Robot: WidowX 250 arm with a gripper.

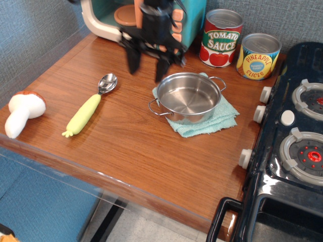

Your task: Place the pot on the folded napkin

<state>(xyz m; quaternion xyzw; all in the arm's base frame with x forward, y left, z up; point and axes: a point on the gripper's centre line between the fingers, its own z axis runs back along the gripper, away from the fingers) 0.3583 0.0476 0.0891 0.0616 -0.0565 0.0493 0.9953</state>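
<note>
The shiny steel pot (189, 98) with two wire loop handles sits upright on the light teal folded napkin (214, 120), which shows around its right and front sides. My gripper (147, 68) is open and empty. It hangs above the table to the upper left of the pot, apart from it, its two dark fingers spread wide and blurred by motion.
A spoon with a yellow-green corn handle (90, 107) and a toy mushroom (22, 112) lie at the left. Tomato sauce can (221, 38) and pineapple can (258, 56) stand behind the pot. A toy microwave (108, 17) is at the back. A black stove (292, 126) fills the right.
</note>
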